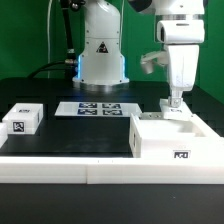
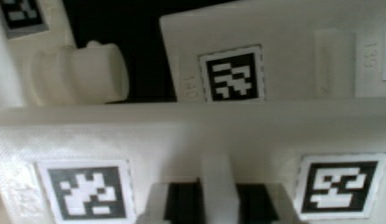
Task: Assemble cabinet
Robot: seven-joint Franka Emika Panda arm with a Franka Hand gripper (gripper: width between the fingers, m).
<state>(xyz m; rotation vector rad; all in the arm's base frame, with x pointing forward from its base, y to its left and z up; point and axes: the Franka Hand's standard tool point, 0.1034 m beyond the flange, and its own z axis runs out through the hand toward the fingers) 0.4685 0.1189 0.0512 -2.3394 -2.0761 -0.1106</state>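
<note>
The cabinet [image 1: 165, 142] is a large white open box on the black table at the exterior view's right, with a tag on its near face. My gripper [image 1: 175, 103] points straight down at the box's far wall. In the wrist view my gripper [image 2: 220, 203] has its two dark fingers [image 2: 181, 203] on either side of a thin white upright ridge of a separate tagged piece, with no gap showing. Tags sit on the white face on both sides of the fingers. Beyond lies another white tagged panel [image 2: 234, 75].
A small white tagged block [image 1: 22, 120] sits at the exterior view's left. The marker board [image 1: 97, 108] lies flat in front of the robot base [image 1: 102, 55]. A low white rail [image 1: 60, 172] runs along the table's near edge. A white ribbed rounded part [image 2: 83, 75] shows in the wrist view.
</note>
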